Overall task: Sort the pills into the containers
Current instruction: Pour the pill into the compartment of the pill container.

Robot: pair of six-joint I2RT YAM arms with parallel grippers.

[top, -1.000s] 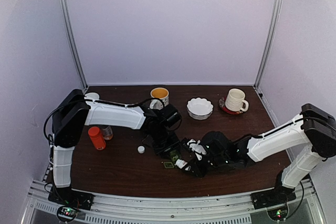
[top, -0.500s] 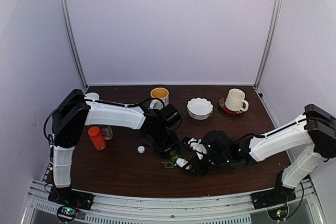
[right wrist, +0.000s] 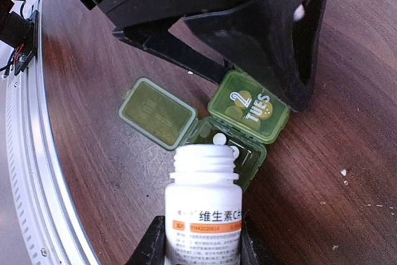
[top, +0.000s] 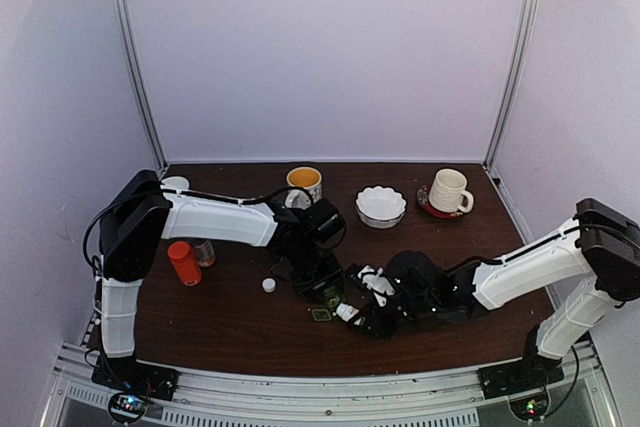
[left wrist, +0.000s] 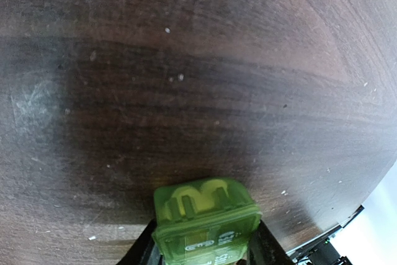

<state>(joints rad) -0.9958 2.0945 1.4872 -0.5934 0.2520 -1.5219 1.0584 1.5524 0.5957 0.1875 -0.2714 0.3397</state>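
Note:
The green pill box (right wrist: 251, 105) lies on the dark wood table. One compartment, marked "2 TUES", is closed. The one beside it is open, its lid (right wrist: 158, 112) flipped out, with white pills (right wrist: 219, 138) inside. My left gripper (left wrist: 205, 246) is shut on the far end of the pill box (left wrist: 206, 215), and its black body shows over the box in the right wrist view. My right gripper (right wrist: 203, 240) is shut on an uncapped white pill bottle (right wrist: 203, 209), tipped with its mouth over the open compartment. In the top view both grippers meet at the box (top: 325, 304).
A red bottle (top: 184, 263) and a small jar (top: 204, 252) stand at the left, with a white cap (top: 268, 285) near them. A yellow-lined mug (top: 305, 183), a white bowl (top: 381, 205) and a white mug on a saucer (top: 447, 191) stand at the back.
The right arm has shifted very slightly while the bottle stays tipped at the pill box. The left arm has not moved.

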